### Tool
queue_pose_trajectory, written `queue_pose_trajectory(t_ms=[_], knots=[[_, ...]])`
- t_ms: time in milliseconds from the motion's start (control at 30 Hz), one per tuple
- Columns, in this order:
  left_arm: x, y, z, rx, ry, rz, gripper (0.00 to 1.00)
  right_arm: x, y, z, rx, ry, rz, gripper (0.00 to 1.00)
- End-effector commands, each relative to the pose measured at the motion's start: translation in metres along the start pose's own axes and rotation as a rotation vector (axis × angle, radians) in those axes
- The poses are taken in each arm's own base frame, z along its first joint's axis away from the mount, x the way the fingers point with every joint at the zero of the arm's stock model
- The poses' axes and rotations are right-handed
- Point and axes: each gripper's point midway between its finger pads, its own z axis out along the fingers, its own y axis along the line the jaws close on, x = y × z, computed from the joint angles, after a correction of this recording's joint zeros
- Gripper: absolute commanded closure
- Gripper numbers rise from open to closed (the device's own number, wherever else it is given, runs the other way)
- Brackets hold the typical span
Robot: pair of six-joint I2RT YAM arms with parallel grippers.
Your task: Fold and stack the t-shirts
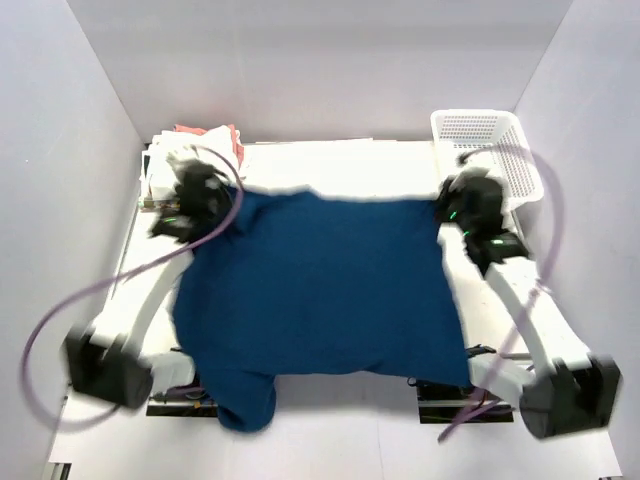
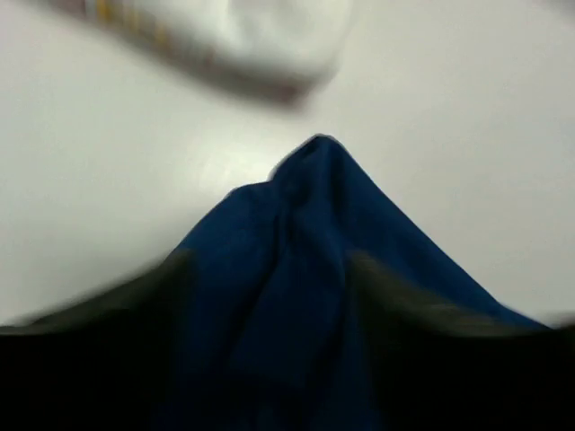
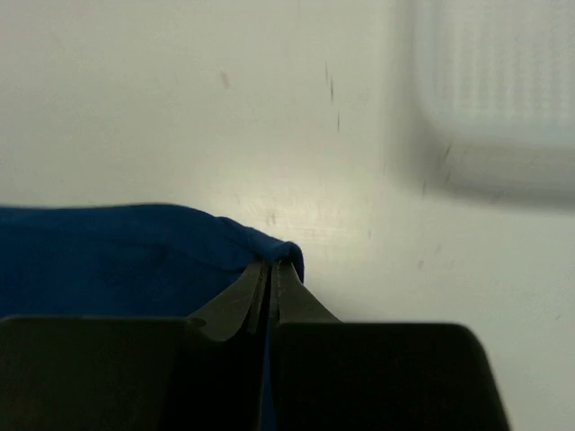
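Observation:
The navy blue t-shirt (image 1: pixel 320 290) lies spread over the middle of the table, plain side up, one sleeve hanging near the front edge. My left gripper (image 1: pixel 205 195) is open at its far left corner; in the left wrist view the blue cloth (image 2: pixel 305 269) bunches up between my blurred dark fingers. My right gripper (image 1: pixel 462 205) is shut on the far right corner; the right wrist view shows the cloth edge (image 3: pixel 135 251) pinched between the closed fingertips (image 3: pixel 274 278). White and pink shirts (image 1: pixel 200 140) lie piled at the far left.
A white plastic mesh basket (image 1: pixel 485 150) stands at the far right, just behind my right gripper; it shows blurred in the right wrist view (image 3: pixel 494 99). Purple cables loop from both arms. White walls close in the table on three sides.

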Motion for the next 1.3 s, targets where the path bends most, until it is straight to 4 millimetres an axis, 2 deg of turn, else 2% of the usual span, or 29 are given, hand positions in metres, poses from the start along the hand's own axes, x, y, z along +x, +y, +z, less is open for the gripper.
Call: queue_pose_trajectory(t_ms=[0, 33, 67, 100, 133, 167, 200, 233, 267, 333, 367, 400, 433, 467, 500, 533, 567, 600, 633, 700, 767, 800, 833, 933, 967, 1067, 1100, 1133, 1267], knots=[[0.025, 0.014, 0.038, -0.082, -0.016, -0.023, 0.01, 0.006, 0.002, 0.032, -0.026, -0.080, 0.007, 1.00], [0.033, 0.013, 0.050, -0.096, 0.009, 0.006, 0.00, 0.016, -0.004, 0.040, 0.001, -0.051, -0.001, 0.99], [0.048, 0.017, 0.060, -0.127, 0.061, 0.035, 0.00, 0.011, -0.005, 0.046, 0.006, -0.045, -0.030, 0.89], [0.040, 0.011, 0.067, -0.150, 0.082, 0.050, 0.00, 0.047, -0.010, 0.065, 0.027, 0.086, -0.037, 0.81], [0.068, 0.017, 0.086, -0.223, 0.177, 0.063, 0.00, 0.055, -0.017, 0.067, 0.069, 0.136, -0.043, 0.67], [0.073, 0.023, 0.089, -0.274, 0.207, 0.082, 0.00, 0.044, -0.017, 0.069, 0.078, 0.152, -0.040, 0.44], [0.073, 0.026, 0.089, -0.303, 0.237, 0.105, 0.00, 0.054, -0.019, 0.074, 0.085, 0.189, -0.041, 0.39], [0.080, 0.029, 0.090, -0.315, 0.256, 0.117, 0.00, 0.055, -0.017, 0.072, 0.078, 0.197, -0.045, 0.32], [0.075, 0.027, 0.087, -0.308, 0.245, 0.110, 0.00, 0.052, -0.014, 0.066, 0.066, 0.183, -0.030, 0.10], [0.087, 0.022, 0.081, -0.227, 0.270, 0.097, 0.00, 0.059, -0.004, 0.061, 0.014, 0.195, -0.006, 0.10], [0.093, 0.021, 0.070, -0.175, 0.274, 0.090, 0.00, 0.057, 0.000, 0.052, 0.001, 0.187, 0.022, 0.10], [0.095, 0.007, 0.066, -0.086, 0.280, 0.059, 0.00, 0.062, 0.001, 0.049, -0.005, 0.197, 0.036, 0.10], [0.098, 0.004, 0.062, -0.042, 0.286, 0.066, 0.00, 0.067, 0.002, 0.046, -0.008, 0.214, 0.044, 0.10], [0.114, 0.004, 0.056, -0.009, 0.319, 0.080, 0.00, 0.065, 0.012, 0.039, -0.054, 0.209, 0.067, 0.10], [0.119, -0.004, 0.047, 0.041, 0.342, 0.076, 0.00, 0.081, 0.017, 0.035, -0.083, 0.249, 0.093, 0.10], [0.129, -0.005, 0.044, 0.064, 0.375, 0.076, 0.00, 0.085, 0.022, 0.032, -0.111, 0.258, 0.108, 0.10], [0.142, -0.002, 0.041, 0.075, 0.419, 0.091, 0.00, 0.090, 0.040, 0.026, -0.201, 0.274, 0.146, 0.10], [0.151, -0.003, 0.037, 0.096, 0.451, 0.090, 0.00, 0.114, 0.042, 0.023, -0.222, 0.318, 0.161, 0.10], [0.160, 0.001, 0.035, 0.089, 0.477, 0.086, 0.00, 0.118, 0.047, 0.021, -0.247, 0.319, 0.168, 0.10], [0.181, 0.012, 0.036, 0.055, 0.527, 0.092, 0.00, 0.143, 0.052, 0.015, -0.279, 0.374, 0.192, 0.10], [0.196, 0.018, 0.043, 0.034, 0.560, 0.103, 0.00, 0.156, 0.056, 0.014, -0.304, 0.400, 0.197, 0.10], [0.202, 0.020, 0.045, 0.025, 0.575, 0.108, 0.00, 0.163, 0.059, 0.012, -0.317, 0.419, 0.196, 0.10], [0.200, 0.012, 0.050, 0.051, 0.567, 0.098, 0.00, 0.178, 0.059, 0.011, -0.315, 0.455, 0.206, 0.10], [0.206, 0.003, 0.061, 0.090, 0.565, 0.084, 0.09, 0.199, 0.060, 0.012, -0.316, 0.511, 0.215, 0.10], [0.208, 0.002, 0.064, 0.090, 0.565, 0.084, 0.19, 0.205, 0.061, 0.013, -0.320, 0.528, 0.215, 0.10], [0.210, -0.001, 0.073, 0.090, 0.570, 0.095, 0.33, 0.217, 0.061, 0.013, -0.316, 0.565, 0.215, 0.10], [0.207, -0.004, 0.076, 0.093, 0.565, 0.093, 0.45, 0.220, 0.062, 0.012, -0.315, 0.574, 0.210, 0.10], [0.206, -0.005, 0.078, 0.093, 0.568, 0.103, 0.49, 0.224, 0.060, 0.013, -0.306, 0.586, 0.210, 0.10], [0.208, -0.004, 0.079, 0.084, 0.589, 0.118, 0.52, 0.235, 0.055, 0.014, -0.278, 0.620, 0.194, 0.10]])
